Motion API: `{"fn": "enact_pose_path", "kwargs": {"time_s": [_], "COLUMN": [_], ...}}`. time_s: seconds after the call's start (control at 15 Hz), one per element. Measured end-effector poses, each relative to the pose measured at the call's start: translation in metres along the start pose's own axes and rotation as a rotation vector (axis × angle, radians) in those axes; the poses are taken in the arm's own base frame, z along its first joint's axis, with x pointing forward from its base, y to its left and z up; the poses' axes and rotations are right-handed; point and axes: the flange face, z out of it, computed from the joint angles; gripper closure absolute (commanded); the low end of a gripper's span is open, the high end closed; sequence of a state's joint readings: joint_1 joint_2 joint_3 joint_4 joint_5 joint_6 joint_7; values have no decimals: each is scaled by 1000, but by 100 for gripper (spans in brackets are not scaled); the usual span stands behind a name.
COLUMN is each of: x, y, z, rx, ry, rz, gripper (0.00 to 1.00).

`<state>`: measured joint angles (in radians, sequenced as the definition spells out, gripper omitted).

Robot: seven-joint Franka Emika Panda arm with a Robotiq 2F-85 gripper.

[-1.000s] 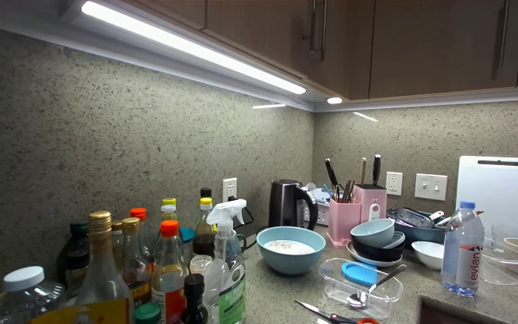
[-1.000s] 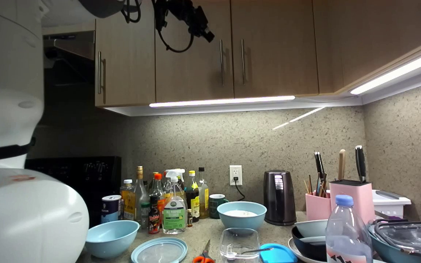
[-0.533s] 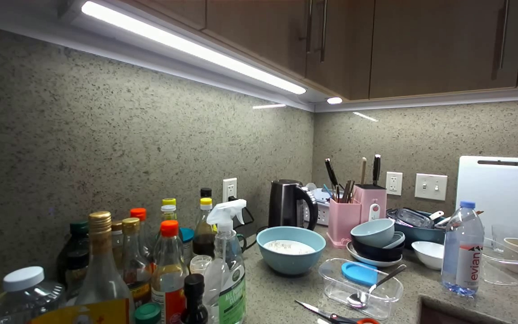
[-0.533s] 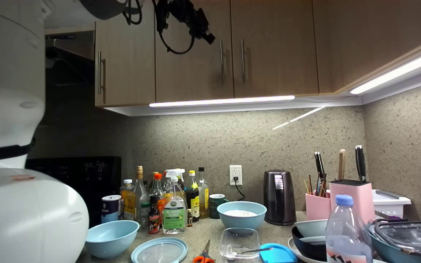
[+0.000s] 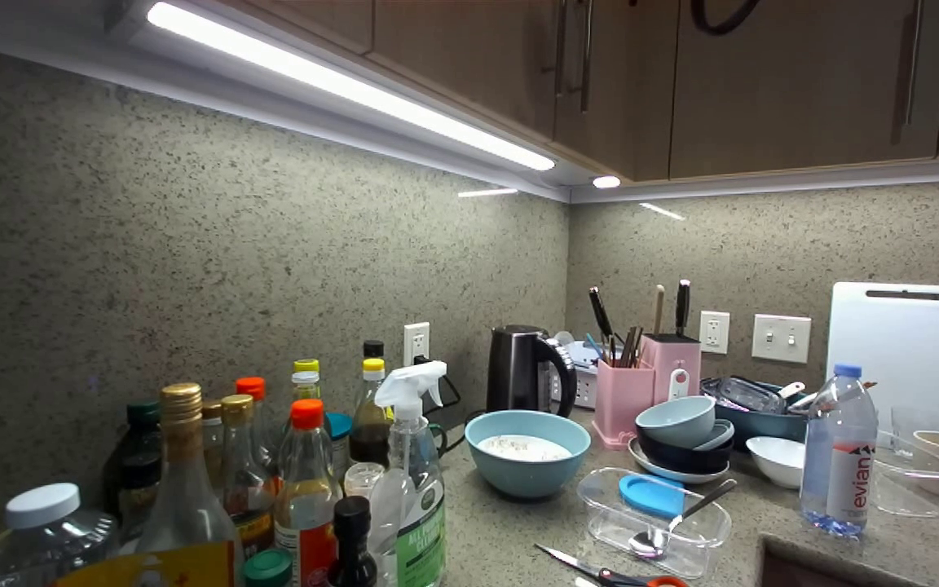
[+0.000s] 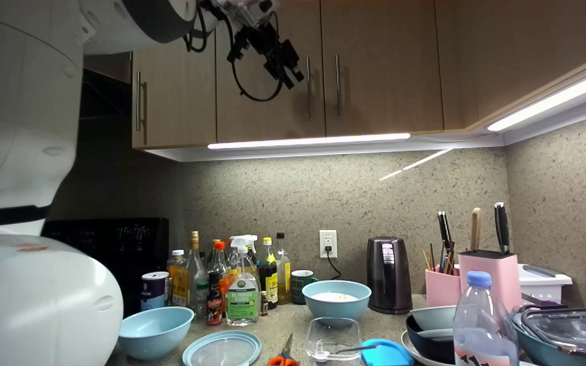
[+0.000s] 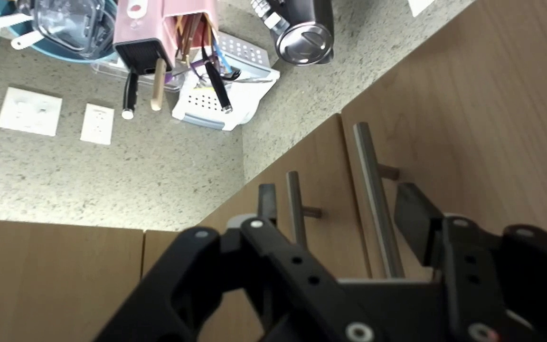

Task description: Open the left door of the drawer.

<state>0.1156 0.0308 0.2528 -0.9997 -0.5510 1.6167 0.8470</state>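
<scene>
The left door [image 6: 267,114] of the wall cabinet [image 6: 382,66] looks flush with its neighbour across a thin seam. Its vertical bar handle [image 6: 309,94] runs along its right edge. My gripper [image 6: 294,80] hangs in front of this door, fingertips just left of that handle in the picture. In the wrist view, my gripper [image 7: 343,213] stands open. Seen from there, the left door's handle [image 7: 379,204] and the neighbouring door's handle [image 7: 296,204] both appear between the spread fingers, the former nearer the right-hand pad [image 7: 416,223]. Neither handle is gripped; how deep they sit I cannot tell.
The neighbouring handle [image 6: 339,86] is close beside the left door's. Under the cabinet runs a lit strip [image 6: 313,142]. On the counter below stand several bottles, a spray bottle [image 6: 242,295], a blue bowl [image 6: 336,305], a kettle [image 6: 389,274] and a pink knife block [image 6: 491,274].
My gripper has opened from nearly shut and moved down in an exterior view. The left door's handle has shifted slightly, and the seam between the doors now shows.
</scene>
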Motion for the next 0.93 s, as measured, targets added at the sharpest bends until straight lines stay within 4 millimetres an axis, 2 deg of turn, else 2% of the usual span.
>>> {"fn": "enact_pose_path", "kwargs": {"time_s": [0.13,0.2,0.47,0.93], "x": [1,1,1,16], "y": [-3,-3,-5,-20], "z": [10,9,9,44], "rx": [-6,-5,9,76], "ry": [-6,-6,-4,-4], "rz": [-2,-2,-11,-89], "gripper": [14,0,0,0]}}
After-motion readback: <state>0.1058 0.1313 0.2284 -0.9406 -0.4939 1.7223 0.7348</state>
